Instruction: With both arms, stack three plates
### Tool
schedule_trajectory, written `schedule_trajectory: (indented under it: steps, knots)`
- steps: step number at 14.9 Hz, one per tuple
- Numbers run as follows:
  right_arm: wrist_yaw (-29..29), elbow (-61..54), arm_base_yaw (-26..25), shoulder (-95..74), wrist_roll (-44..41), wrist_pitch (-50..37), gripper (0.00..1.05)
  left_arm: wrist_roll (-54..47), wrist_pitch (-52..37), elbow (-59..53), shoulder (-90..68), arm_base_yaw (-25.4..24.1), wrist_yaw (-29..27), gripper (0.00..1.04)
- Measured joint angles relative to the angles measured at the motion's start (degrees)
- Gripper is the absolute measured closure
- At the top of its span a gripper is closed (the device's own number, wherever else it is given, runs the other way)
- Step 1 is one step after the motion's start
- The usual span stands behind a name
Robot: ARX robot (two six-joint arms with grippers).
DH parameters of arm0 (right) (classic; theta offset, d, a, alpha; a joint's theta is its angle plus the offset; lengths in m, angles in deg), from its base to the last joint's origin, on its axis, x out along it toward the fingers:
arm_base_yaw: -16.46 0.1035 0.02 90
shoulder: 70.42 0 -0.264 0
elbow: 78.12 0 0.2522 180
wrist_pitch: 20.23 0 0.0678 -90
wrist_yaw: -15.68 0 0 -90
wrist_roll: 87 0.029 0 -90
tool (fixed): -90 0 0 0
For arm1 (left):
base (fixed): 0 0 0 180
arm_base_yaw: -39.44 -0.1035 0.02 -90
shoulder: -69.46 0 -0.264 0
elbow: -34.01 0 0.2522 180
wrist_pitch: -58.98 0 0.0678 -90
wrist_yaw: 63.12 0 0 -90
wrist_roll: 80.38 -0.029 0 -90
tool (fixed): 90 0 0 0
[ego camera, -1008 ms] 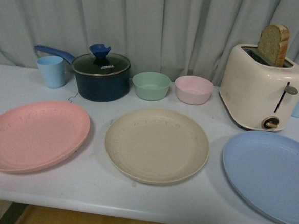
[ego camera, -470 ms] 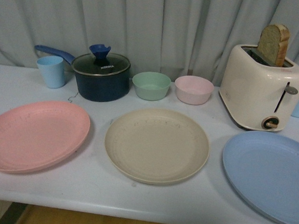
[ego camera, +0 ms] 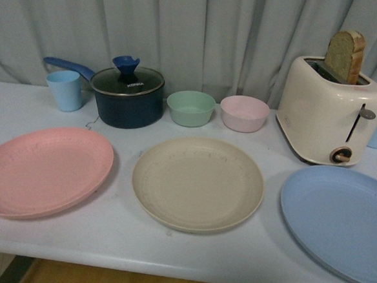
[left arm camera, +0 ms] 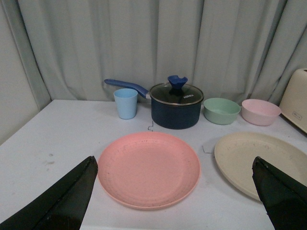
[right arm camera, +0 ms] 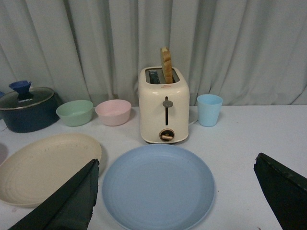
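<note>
- Front view: pink plate, beige plate and light blue plate are lying apart in a row. Nothing is shifting since a second ago, so stacking isn't starting yet.
- Left wrist view: left gripper is hovering spread wide, empty, facing the pink plate.
- Right wrist view: right gripper is hovering spread wide, empty, facing the light blue plate.

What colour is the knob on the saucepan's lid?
Dark blue. The knob shows best in the left wrist view.

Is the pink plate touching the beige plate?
Apart. The front view shows a strip of bare table between the pink plate and the beige plate.
</note>
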State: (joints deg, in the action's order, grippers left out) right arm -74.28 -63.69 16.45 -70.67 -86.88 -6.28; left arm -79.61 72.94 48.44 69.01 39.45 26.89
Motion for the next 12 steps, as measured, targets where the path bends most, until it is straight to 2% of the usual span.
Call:
schedule_trajectory:
  steps: [12]
  knots:
    - [0.0,0.0,0.0,0.0,0.0,0.0,0.06,0.0,0.0,0.0,0.0,0.0,0.0,0.07]
